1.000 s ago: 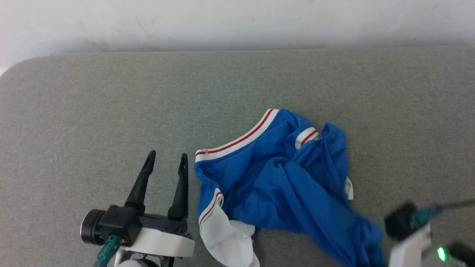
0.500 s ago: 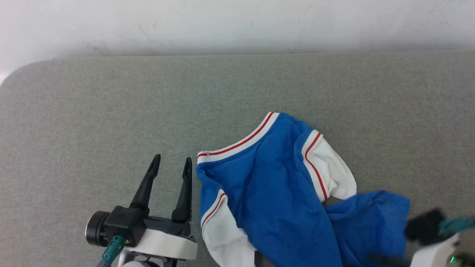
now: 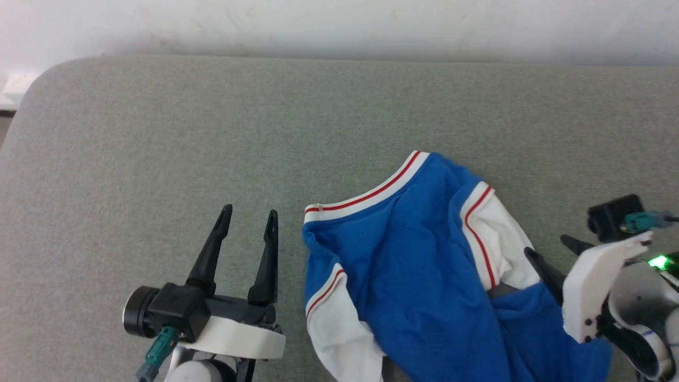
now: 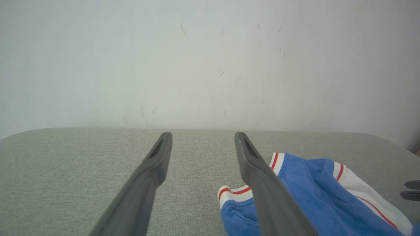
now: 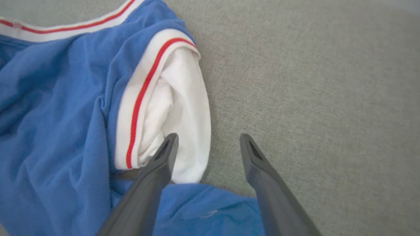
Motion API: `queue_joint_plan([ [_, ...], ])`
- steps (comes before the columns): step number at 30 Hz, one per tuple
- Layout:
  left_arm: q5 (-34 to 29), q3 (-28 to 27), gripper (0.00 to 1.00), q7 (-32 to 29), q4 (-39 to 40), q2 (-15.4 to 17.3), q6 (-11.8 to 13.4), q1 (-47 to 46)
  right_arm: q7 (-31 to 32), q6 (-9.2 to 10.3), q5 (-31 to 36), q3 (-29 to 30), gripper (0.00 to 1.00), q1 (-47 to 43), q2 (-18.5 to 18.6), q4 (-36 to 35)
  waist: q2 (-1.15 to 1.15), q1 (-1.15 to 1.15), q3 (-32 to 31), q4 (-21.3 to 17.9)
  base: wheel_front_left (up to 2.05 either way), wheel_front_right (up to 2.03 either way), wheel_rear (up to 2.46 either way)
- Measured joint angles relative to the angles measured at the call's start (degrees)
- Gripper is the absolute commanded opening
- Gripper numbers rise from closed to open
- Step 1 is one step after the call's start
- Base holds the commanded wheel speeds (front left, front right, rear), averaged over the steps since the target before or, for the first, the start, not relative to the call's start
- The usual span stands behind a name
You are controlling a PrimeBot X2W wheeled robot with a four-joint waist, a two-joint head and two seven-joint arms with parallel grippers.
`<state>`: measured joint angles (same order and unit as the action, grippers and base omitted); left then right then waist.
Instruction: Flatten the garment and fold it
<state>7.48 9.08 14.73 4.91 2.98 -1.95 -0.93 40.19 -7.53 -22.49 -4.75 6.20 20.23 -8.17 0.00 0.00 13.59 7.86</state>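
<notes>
The garment (image 3: 414, 265), a bright blue T-shirt with white sleeves and red-and-white trim, lies rumpled on the grey surface, neckline toward the far side. Its lower part is bunched at the near right. My left gripper (image 3: 249, 212) stands open just left of the collar, not touching it; in the left wrist view this gripper (image 4: 202, 135) has bare grey cloth between its fingers and the garment (image 4: 305, 186) to its right. My right gripper (image 3: 546, 245) is open beside the right white sleeve (image 5: 177, 108). In the right wrist view it (image 5: 208, 136) hovers over that sleeve's edge, holding nothing.
The grey padded surface (image 3: 159, 132) spreads wide to the left and beyond the shirt, with a rounded far-left corner. A white wall (image 3: 339, 21) runs along its far edge. The right gripper's dark tips (image 4: 411, 190) show at the right edge of the left wrist view.
My right gripper opened and let go of the blue fabric, which dropped and bared the right white sleeve. It now sits beside that sleeve. The head camera shifted a little; the left gripper stayed put.
</notes>
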Motion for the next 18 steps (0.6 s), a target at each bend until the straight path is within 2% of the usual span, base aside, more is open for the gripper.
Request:
queue_joint_plan([
  [4,0.16,0.3,1.0,0.0,-0.07,0.0,0.0,-0.93,-2.58,0.0,2.68,-2.93,1.0,3.69,-0.09,8.02,0.0,0.0,1.31,2.01,0.0,0.0,0.0],
  [6,0.22,0.37,1.0,0.0,-0.11,0.0,0.01,-0.96,-2.53,0.0,2.54,-3.88,1.0,4.27,-0.22,9.89,0.0,0.0,1.58,2.55,0.0,0.0,0.0],
  [7,0.29,0.41,1.0,0.0,-0.15,0.0,0.07,-0.97,-2.23,0.01,1.81,-4.53,0.83,4.48,-0.52,11.4,0.0,0.0,1.82,3.03,0.0,0.0,0.0],
  [8,0.47,0.35,1.0,0.0,-0.2,0.0,0.16,-0.97,-1.82,0.01,1.34,-4.68,0.0,4.76,-0.56,12.38,0.0,0.0,2.02,3.46,0.0,0.0,0.0],
  [14,0.59,-0.49,1.0,0.0,-0.07,0.01,1.02,-0.79,-1.98,-0.11,0.85,-4.94,0.0,6.93,0.71,13.03,0.0,0.0,2.68,3.71,0.0,0.0,0.0],
  [18,0.6,-0.45,1.0,0.0,0.04,0.0,1.07,-0.77,-4.75,-0.09,3.67,2.37,0.0,6.92,3.3,12.89,0.0,0.01,2.3,2.22,0.0,0.0,0.0],
])
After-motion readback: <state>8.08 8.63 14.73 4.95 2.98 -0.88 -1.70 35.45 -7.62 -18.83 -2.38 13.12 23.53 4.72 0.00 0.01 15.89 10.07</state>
